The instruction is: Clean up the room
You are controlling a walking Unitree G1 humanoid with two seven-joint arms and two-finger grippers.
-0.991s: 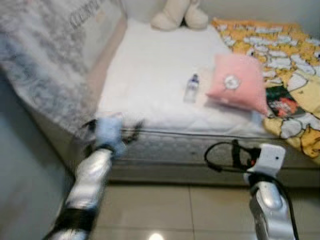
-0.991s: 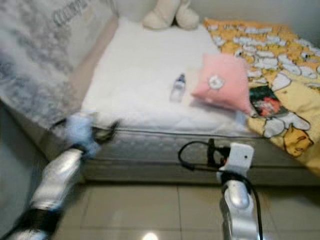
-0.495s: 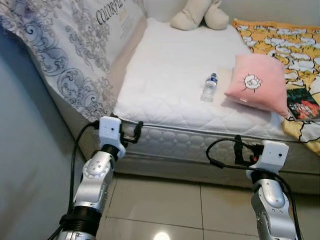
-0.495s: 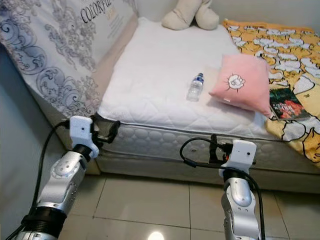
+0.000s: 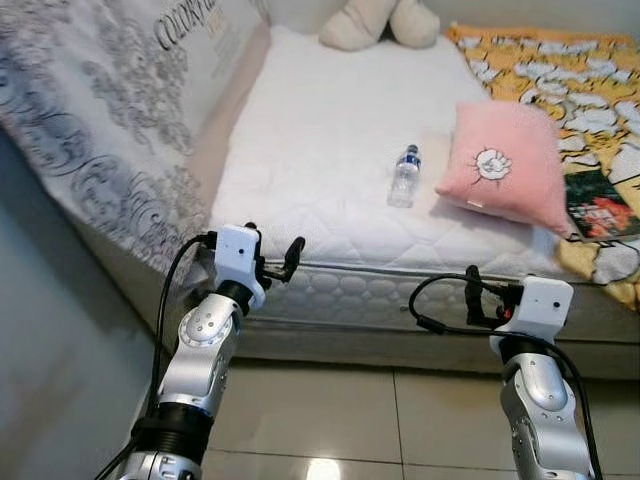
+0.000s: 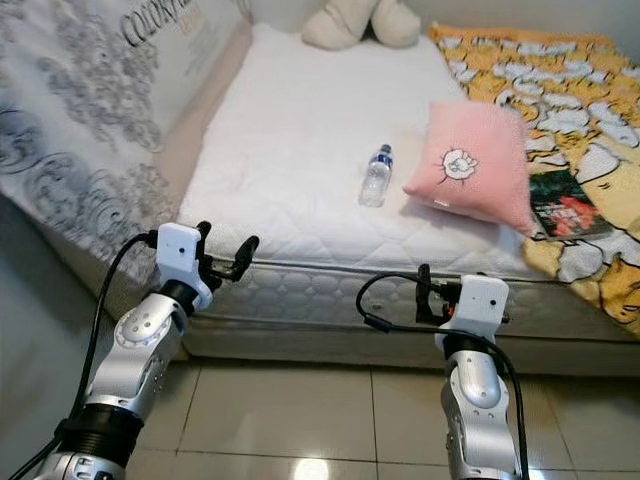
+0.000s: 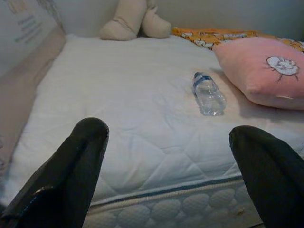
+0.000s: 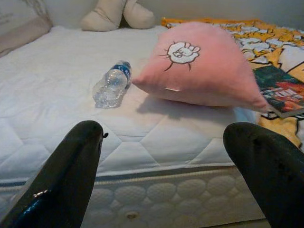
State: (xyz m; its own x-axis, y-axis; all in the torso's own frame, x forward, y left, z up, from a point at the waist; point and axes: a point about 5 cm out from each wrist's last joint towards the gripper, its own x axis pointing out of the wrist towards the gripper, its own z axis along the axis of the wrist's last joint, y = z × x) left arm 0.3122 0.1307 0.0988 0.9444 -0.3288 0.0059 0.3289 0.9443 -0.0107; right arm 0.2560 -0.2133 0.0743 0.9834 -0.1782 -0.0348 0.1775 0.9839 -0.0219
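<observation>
Since half a second ago, the left end effector [image 5: 278,262] has come a little closer to the bed's near edge, and the whole view has swung a bit, so the camera moved too. The bottle, pillow and book lie where they were on the bed.

The bed [image 5: 320,150] takes up most of the scene, with a white mattress. A grey patterned cover [image 5: 90,120] hangs along its left side. A yellow blanket [image 5: 590,110] with white cartoon shapes covers the right part. A pink pillow [image 5: 505,165] lies to the right of the middle, its right edge on the blanket. A cream soft toy [image 5: 375,22] sits at the far end. A book [image 5: 600,205] lies on the blanket, just right of the pillow. A small clear bottle [image 5: 404,178] with a blue cap lies on its side just left of the pillow, not touching it.

The left end effector hangs at the near edge of the mattress, fingers [image 7: 71,175] spread wide apart, holding nothing. The right end effector [image 5: 478,298] hangs lower, in front of the bed's side, its fingers [image 8: 61,180] wide apart too and empty. Both are well apart from the bottle.
</observation>
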